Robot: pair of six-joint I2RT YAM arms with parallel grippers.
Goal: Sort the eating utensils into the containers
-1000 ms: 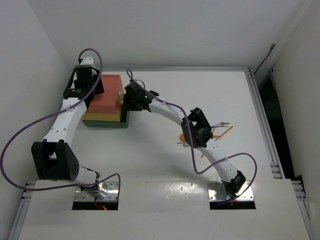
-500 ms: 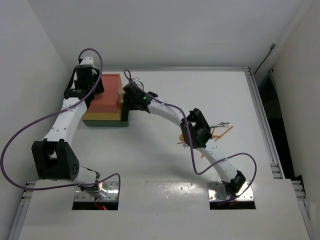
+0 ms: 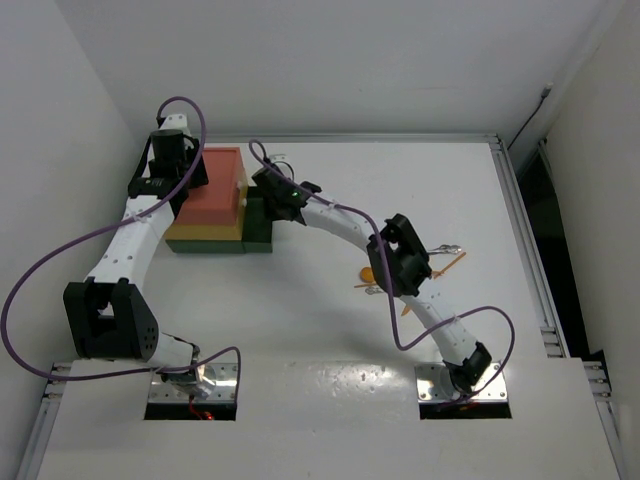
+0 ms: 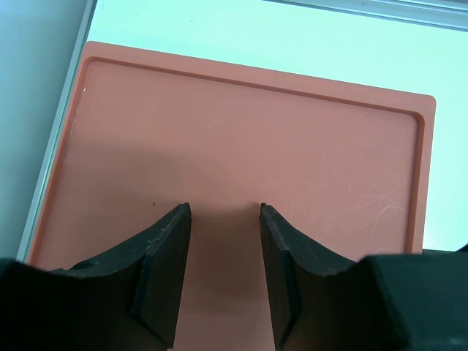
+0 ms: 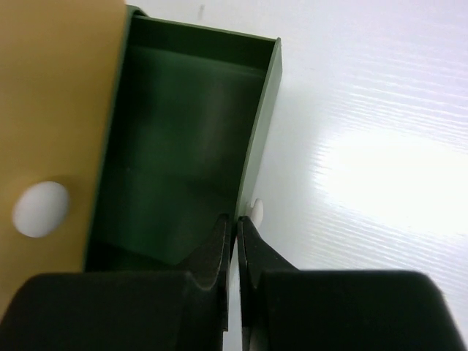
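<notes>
My right gripper (image 5: 234, 232) was clamped tight on the front wall of the dark green bottom drawer (image 5: 183, 146), which stuck out from under the yellow middle drawer (image 5: 51, 110). My left gripper (image 4: 223, 219) hung spread and empty over the red-orange top drawer (image 4: 241, 139). Thin orange plastic utensils (image 3: 450, 263) lay on the white table (image 3: 330, 330) near my right forearm.

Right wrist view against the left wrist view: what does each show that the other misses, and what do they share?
Only the right wrist view shows the green drawer, open with nothing seen inside, the yellow drawer front beside it, and the right hand pinching the green drawer's front wall. Only the left wrist view shows the red-orange top, with the left hand open over it. Both show the white table.
</notes>
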